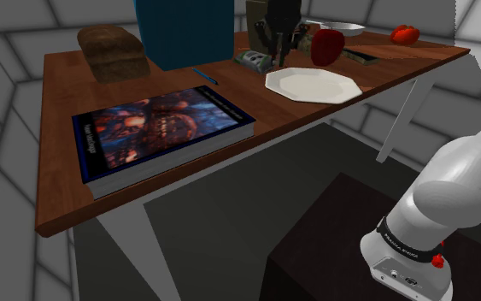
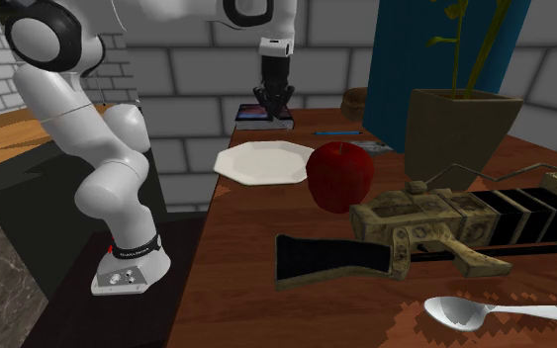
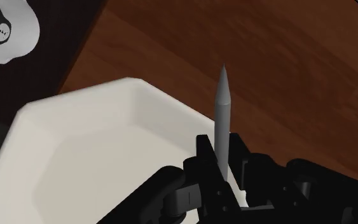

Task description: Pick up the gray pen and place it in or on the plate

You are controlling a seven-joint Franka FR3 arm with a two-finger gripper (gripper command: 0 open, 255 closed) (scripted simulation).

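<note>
A wooden table [image 1: 59, 197] is carried on pale legs. On it are laid a large book [image 1: 161, 128], a brown loaf [image 1: 110, 51], a tall blue box [image 1: 183, 30], a thin blue pen [image 1: 204, 75], a white plate [image 1: 313, 84] (eight-sided), a red apple [image 1: 327, 47] just beside it, a potted plant [image 2: 461, 133], a toy gun [image 2: 405, 222] and a spoon [image 2: 464, 314].

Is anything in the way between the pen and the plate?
Nothing visible is. The gripper clasps the gray pen, and the white plate lies bare below it, just to the side.
</note>
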